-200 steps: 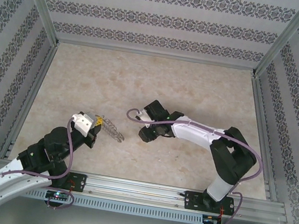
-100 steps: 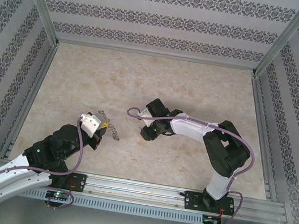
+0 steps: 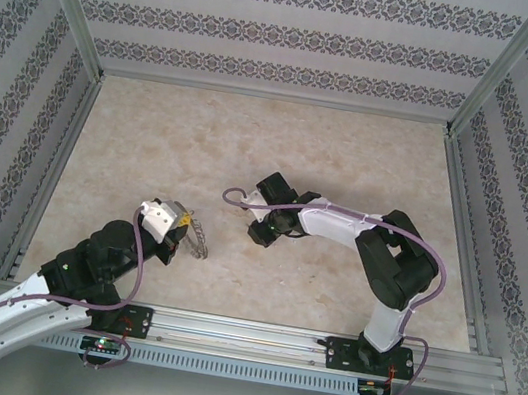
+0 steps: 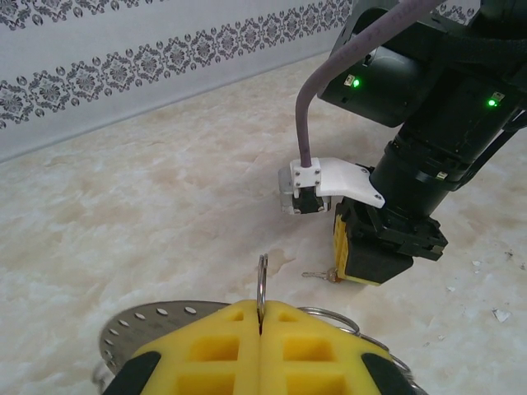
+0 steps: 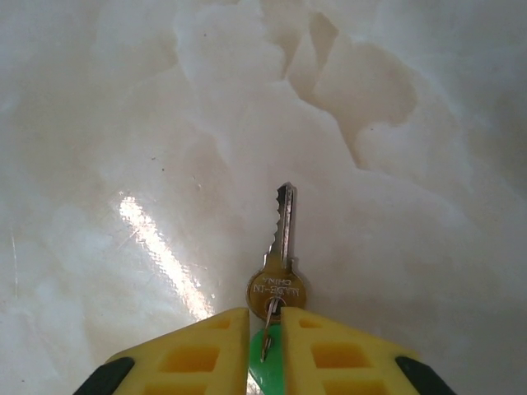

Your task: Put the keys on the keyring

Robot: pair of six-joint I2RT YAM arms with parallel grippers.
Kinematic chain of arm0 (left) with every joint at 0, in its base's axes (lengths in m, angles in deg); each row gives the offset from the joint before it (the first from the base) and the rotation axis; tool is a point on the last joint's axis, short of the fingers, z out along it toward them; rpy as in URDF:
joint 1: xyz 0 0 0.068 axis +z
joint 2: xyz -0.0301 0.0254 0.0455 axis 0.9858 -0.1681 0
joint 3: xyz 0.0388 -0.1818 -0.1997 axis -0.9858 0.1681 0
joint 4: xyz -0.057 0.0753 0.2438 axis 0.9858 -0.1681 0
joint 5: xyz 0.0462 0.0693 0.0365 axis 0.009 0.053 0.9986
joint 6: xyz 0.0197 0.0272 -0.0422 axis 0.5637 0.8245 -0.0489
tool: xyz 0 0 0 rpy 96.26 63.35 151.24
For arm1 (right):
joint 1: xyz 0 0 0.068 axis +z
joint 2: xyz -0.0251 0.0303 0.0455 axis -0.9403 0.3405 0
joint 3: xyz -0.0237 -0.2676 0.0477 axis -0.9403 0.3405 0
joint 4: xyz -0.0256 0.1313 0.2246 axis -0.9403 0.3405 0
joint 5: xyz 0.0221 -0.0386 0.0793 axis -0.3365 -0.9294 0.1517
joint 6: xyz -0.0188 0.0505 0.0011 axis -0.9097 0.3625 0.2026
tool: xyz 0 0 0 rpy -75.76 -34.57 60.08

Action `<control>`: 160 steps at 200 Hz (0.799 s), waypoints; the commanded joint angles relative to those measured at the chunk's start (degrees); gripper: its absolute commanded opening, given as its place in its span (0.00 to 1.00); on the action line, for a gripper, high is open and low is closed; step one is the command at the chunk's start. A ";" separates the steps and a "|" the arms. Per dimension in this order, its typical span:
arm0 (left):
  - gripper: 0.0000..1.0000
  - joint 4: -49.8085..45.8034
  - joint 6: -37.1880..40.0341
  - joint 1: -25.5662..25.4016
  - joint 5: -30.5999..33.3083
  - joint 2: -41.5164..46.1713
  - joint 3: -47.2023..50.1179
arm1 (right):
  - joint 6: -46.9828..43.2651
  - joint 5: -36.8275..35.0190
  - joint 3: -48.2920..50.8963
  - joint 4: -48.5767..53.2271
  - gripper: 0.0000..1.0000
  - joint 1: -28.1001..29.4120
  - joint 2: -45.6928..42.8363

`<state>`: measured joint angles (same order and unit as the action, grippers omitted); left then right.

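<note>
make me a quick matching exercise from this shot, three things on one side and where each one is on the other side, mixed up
Things:
1. keyring
2. silver key
3. green key head

Places:
a. lying flat on the table, blade pointing away from the yellow fingers
b. in the narrow gap between the right gripper's fingers
c. pinched edge-on, standing upright, in the shut left gripper

Pairs: 1-c, 2-a, 3-b
</note>
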<state>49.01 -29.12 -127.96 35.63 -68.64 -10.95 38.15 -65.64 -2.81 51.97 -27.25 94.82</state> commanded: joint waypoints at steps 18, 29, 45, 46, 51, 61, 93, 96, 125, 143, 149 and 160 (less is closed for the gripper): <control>0.00 2.72 -0.36 -0.62 0.34 0.87 -1.23 | -0.95 0.24 -0.24 0.07 0.08 -0.75 -0.18; 0.00 2.70 -0.37 -0.61 0.28 0.99 -1.25 | -1.11 0.45 -0.20 0.20 0.04 -0.80 -0.44; 0.00 2.59 -0.35 -0.61 0.09 0.88 -1.34 | -1.46 0.63 -0.08 0.37 0.00 -0.79 -1.19; 0.00 2.61 -0.35 -0.61 0.05 0.87 -1.34 | -1.55 0.59 -0.05 0.35 0.00 -0.82 -1.27; 0.00 2.63 -0.35 -0.61 -0.04 0.82 -1.42 | -1.75 0.62 0.00 0.47 0.00 -0.80 -1.53; 0.00 2.63 -0.26 -0.61 -0.25 0.55 -1.50 | -2.17 0.65 0.21 0.69 0.00 -0.85 -2.24; 0.00 3.02 0.26 -0.61 -1.96 -1.37 -2.36 | -4.20 2.23 2.71 0.44 0.00 -0.59 -8.04; 0.00 3.06 0.31 -0.66 -2.15 -1.61 -2.43 | -4.42 2.44 3.10 0.38 0.00 -0.50 -9.11; 0.00 4.80 1.33 -0.61 -4.57 -4.16 -3.57 | -7.26 5.67 7.79 -1.08 0.00 0.27 -20.95; 0.00 7.06 2.47 -0.60 -7.55 -6.52 -4.45 | -8.70 9.05 10.68 -2.82 0.00 0.65 -29.12; 0.00 7.87 2.91 -0.61 -8.88 -7.53 -4.86 | -8.96 10.26 11.38 -3.28 0.00 0.70 -31.59; 0.00 9.22 3.91 -0.61 -11.63 -9.57 -5.72 | -9.17 12.62 12.45 -4.20 0.00 0.79 -35.71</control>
<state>50.95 -28.01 -127.96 30.26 -75.53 -13.07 31.85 -60.07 6.94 50.66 -27.20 66.65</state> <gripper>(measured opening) 0.060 0.044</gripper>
